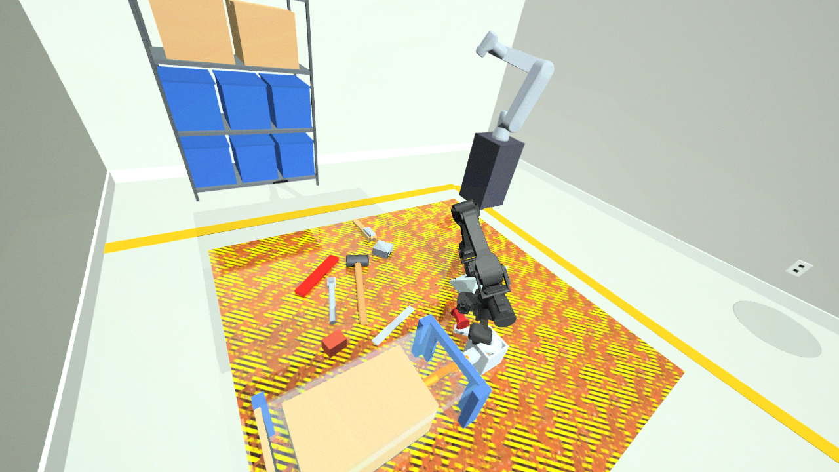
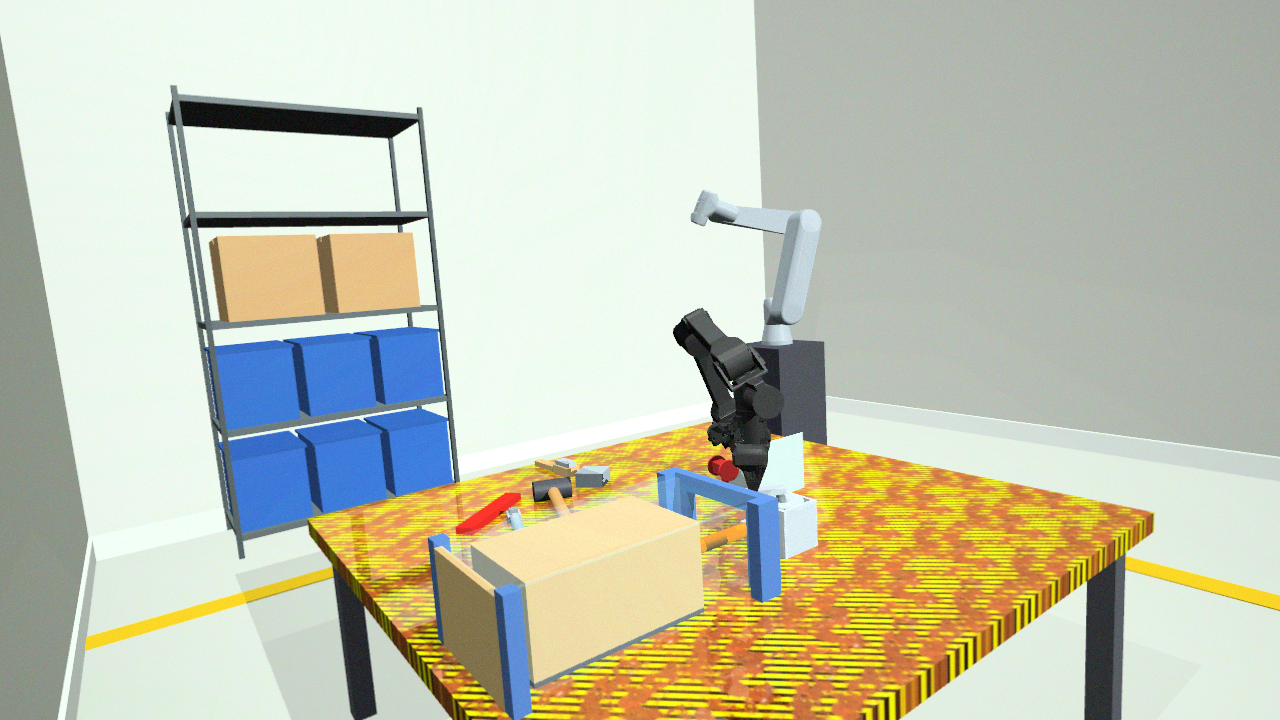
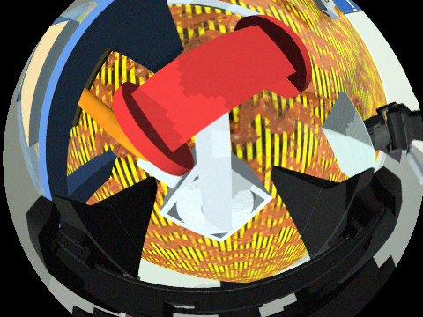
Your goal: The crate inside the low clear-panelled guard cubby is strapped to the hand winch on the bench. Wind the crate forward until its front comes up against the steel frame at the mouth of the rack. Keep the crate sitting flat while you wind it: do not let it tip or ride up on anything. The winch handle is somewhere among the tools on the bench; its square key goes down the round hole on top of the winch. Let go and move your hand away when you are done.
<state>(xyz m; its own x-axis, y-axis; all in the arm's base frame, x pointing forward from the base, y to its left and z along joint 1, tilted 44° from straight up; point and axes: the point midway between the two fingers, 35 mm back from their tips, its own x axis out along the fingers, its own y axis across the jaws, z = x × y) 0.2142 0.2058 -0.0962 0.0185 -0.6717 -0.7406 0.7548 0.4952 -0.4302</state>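
Observation:
The tan crate [image 1: 358, 404] [image 2: 617, 582] sits flat in the guard cubby, a gap behind the blue frame [image 1: 451, 352] [image 2: 763, 546] at its mouth. An orange strap [image 1: 438, 374] [image 2: 723, 537] [image 3: 101, 115] runs from it to the white winch [image 1: 491, 358] [image 2: 799, 528] [image 3: 187, 207]. The winch handle's pale arm lies over the winch top; its key is hidden. Its red grip [image 1: 460, 318] [image 2: 723, 467] [image 3: 198, 84] stands out beyond the winch, on the arm's side. My gripper [image 3: 214, 178] is open and empty above the winch, a finger either side of the handle's arm in the wrist view.
A pale upright plate [image 1: 463, 284] [image 2: 785, 461] [image 3: 352, 145] stands close behind the winch. Left lie a mallet [image 1: 360, 293], a wrench [image 1: 331, 299], a red bar [image 1: 316, 275], a grey bar [image 1: 392, 324], a red block [image 1: 334, 342] and a metal block [image 1: 382, 248].

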